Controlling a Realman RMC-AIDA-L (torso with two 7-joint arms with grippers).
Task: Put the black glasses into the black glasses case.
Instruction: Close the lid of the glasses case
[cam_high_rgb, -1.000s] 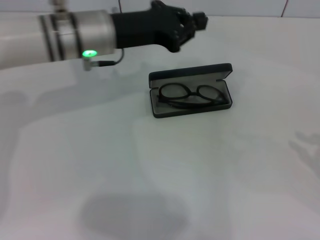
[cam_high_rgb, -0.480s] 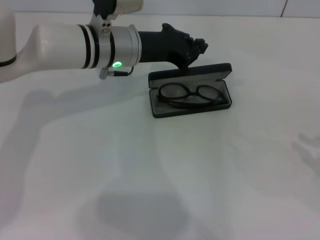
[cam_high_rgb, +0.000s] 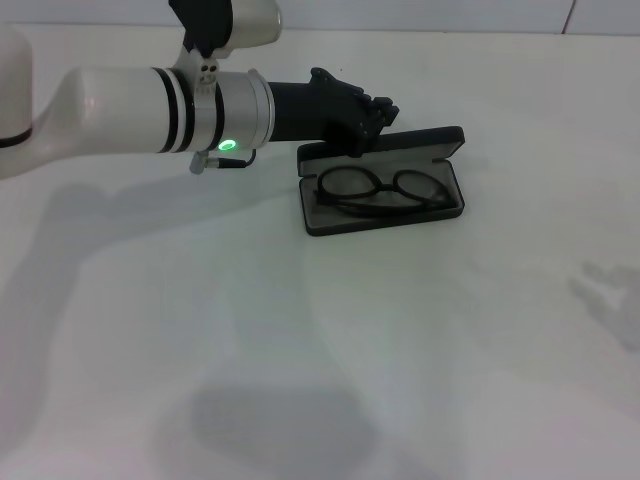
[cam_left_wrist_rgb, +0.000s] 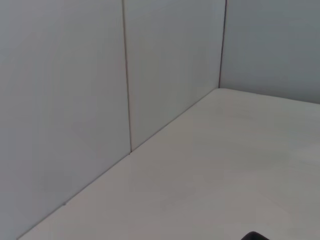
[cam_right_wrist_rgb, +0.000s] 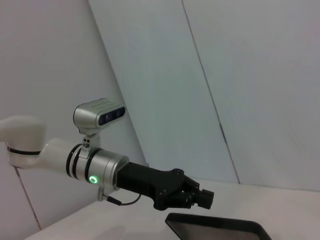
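The black glasses case (cam_high_rgb: 450, 212) lies open right of the table's middle, its lid (cam_high_rgb: 400, 146) standing up at the far side. The black glasses (cam_high_rgb: 380, 190) lie folded inside on the grey lining. My left gripper (cam_high_rgb: 380, 110) reaches in from the left and sits low, just behind the lid's left end, close to or touching its top edge; it looks shut and empty. The right wrist view shows this left gripper (cam_right_wrist_rgb: 202, 196) from the side, just above the lid's edge (cam_right_wrist_rgb: 220, 226). My right gripper is out of view.
The white table (cam_high_rgb: 300, 330) is bare around the case. A tiled wall (cam_left_wrist_rgb: 100, 100) runs along the table's far edge. A faint shadow (cam_high_rgb: 605, 290) falls on the table at the right edge.
My left arm has come down and drawn back a little, bringing the gripper from above the far side to just behind the case's lid. The case and glasses have not moved.
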